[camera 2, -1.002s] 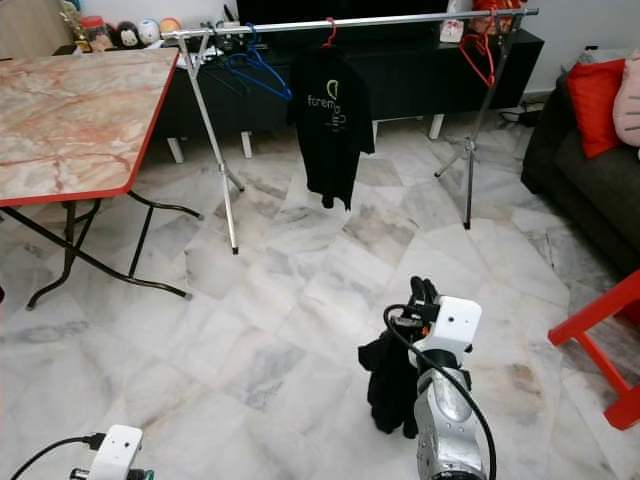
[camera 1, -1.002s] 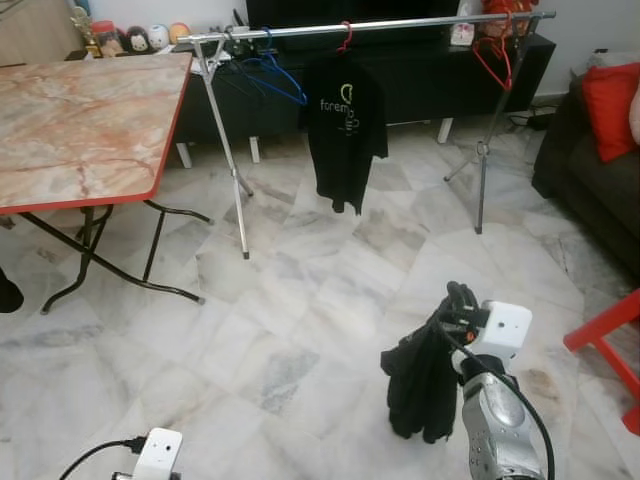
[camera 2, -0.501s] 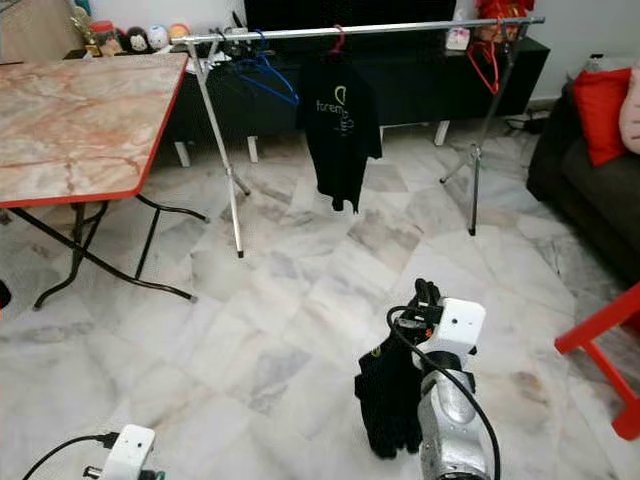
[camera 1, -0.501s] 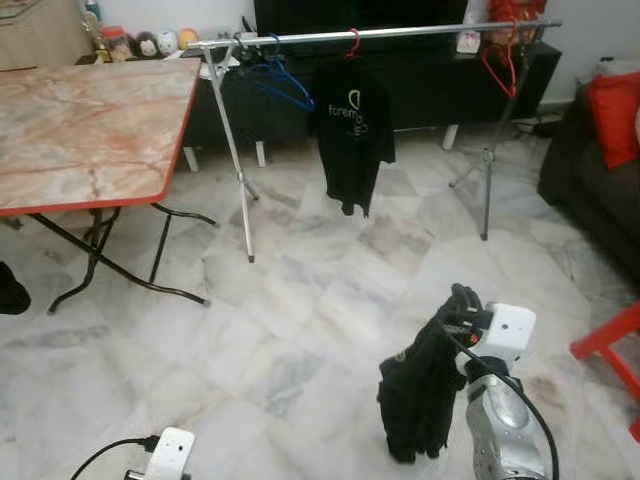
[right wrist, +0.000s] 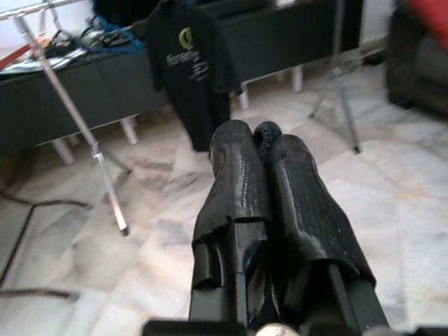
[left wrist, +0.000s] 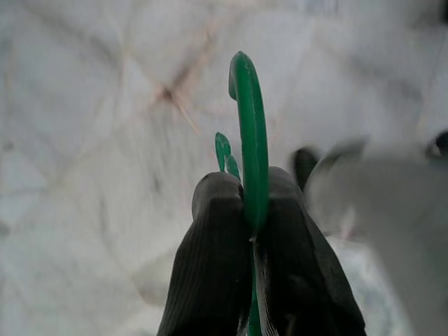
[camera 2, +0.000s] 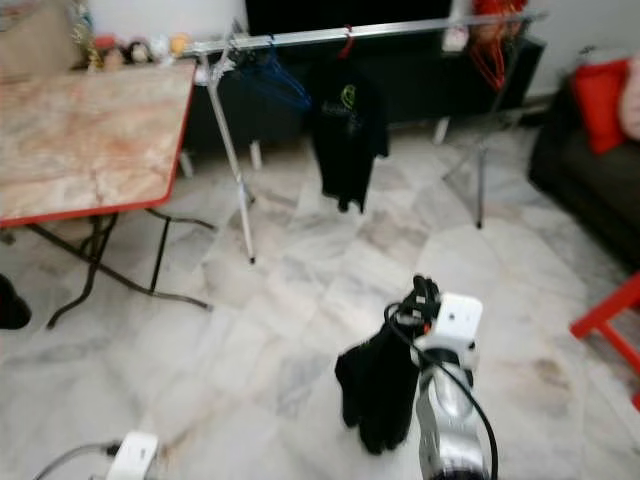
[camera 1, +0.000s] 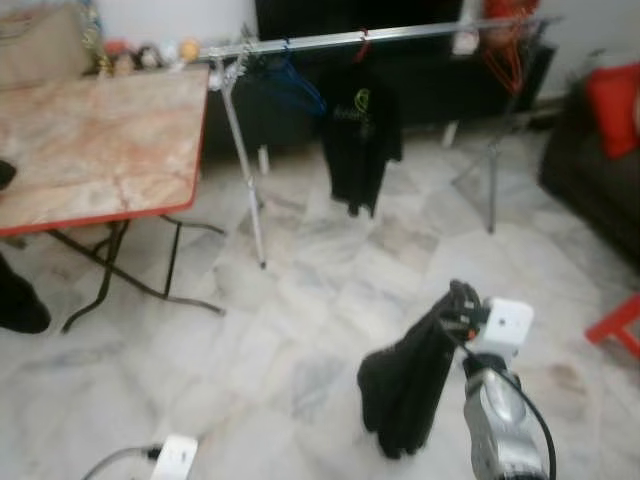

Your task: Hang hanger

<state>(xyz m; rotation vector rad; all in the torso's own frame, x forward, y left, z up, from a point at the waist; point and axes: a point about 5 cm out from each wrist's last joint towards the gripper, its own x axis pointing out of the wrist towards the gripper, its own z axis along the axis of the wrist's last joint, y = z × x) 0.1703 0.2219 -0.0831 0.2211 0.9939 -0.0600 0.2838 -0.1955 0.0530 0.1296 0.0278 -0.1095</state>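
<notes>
Marble floor [camera 1: 300,330] is lying open between the robot and the clothes rail [camera 1: 330,40], which is standing well ahead on two thin tripod legs. One black T-shirt [camera 1: 360,135] is hanging from a red hanger near the rail's middle, blue hangers [camera 1: 295,90] are bunching at its left end, and red hangers [camera 1: 505,55] are hanging at its right end. A dark TV cabinet [camera 2: 420,70] is sitting directly behind the rail.

Right pincer [right wrist: 260,150] is being held up in front of the robot with its fingers pressed together on the cloth of a black garment [camera 1: 405,385], which is hanging clear of the floor. Left pincer [left wrist: 245,203] is being held low and is clamping a green hanger [left wrist: 250,133] between both pads, hook pointing away from the wrist, over the floor.

Folding worktop [camera 1: 90,150] with a marble-pattern top and red edge is standing to the left, its black legs reaching toward the left rail leg. A dark sofa with a red cushion [camera 1: 612,105] is flanking the right side, and a red frame [camera 1: 615,325] is projecting in at the lower right. Both eye views are blurring.
</notes>
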